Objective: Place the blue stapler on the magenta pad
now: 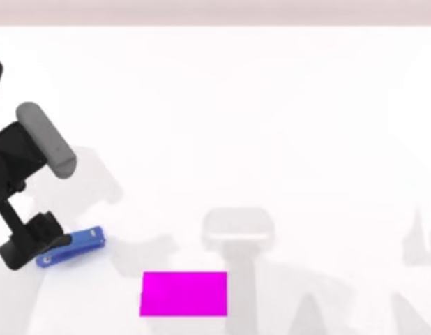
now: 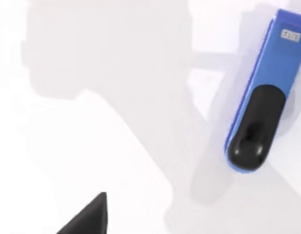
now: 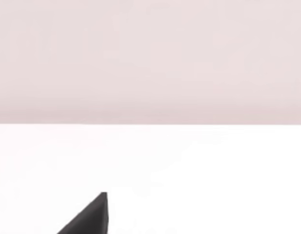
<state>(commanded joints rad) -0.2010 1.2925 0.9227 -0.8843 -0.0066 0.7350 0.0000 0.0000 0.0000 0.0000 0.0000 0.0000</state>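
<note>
Hovering at the lower left of the top view, my left gripper (image 1: pixel 35 241) sits over one end of the blue stapler (image 1: pixel 79 246), which lies flat on the white table (image 1: pixel 285 125), angled slightly upward toward the right. Whether my fingers are spread or pinched on it I cannot tell; in the left wrist view the stapler (image 2: pixel 265 92) lies off to the side with its black top piece visible, and only a dark finger tip (image 2: pixel 89 217) shows, apart from it. Further right, at the bottom centre of the frame, the magenta pad (image 1: pixel 184 294) is bare, near the stapler but not touching it. My right arm is out of the top view. I judge the task barely begun: grasp, lift, carry and placement all remain
</note>
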